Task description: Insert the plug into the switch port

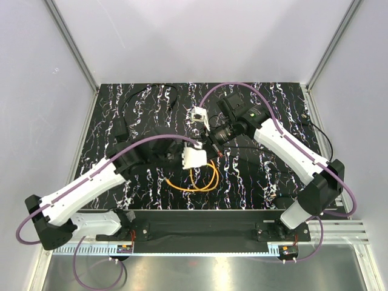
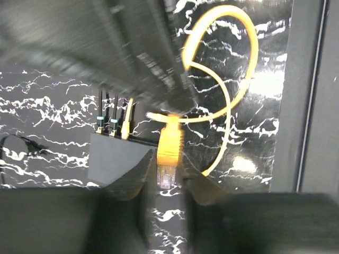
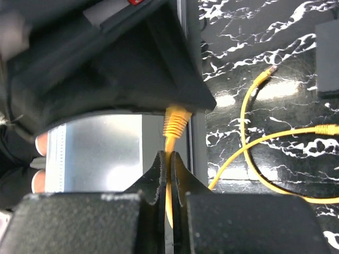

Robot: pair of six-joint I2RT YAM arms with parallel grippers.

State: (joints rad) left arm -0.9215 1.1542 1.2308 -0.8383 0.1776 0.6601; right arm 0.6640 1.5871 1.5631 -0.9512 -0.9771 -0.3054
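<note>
The plug (image 2: 168, 177), a clear tip on an orange boot, sits between the fingers of my left gripper (image 2: 168, 165), which is shut on it above the table. The yellow cable (image 2: 244, 69) loops away behind it. The switch (image 2: 114, 159), a flat dark box with several plugs in its far edge, lies just left of the held plug. My right gripper (image 3: 170, 156) is shut on the yellow cable (image 3: 169, 198) just behind the boot (image 3: 176, 120). In the top view the left gripper (image 1: 194, 159) and the right gripper (image 1: 211, 138) meet at the table's middle above the cable loop (image 1: 200, 182). The switch is hidden there.
A small white part (image 1: 197, 115) is fixed to the right arm at its gripper. Thin black cables (image 1: 151, 91) run along the back left, with a small black block (image 1: 121, 129) at the left. A second yellow cable end (image 3: 271, 70) lies on the mat. The metal front rail (image 1: 200, 227) borders the near edge.
</note>
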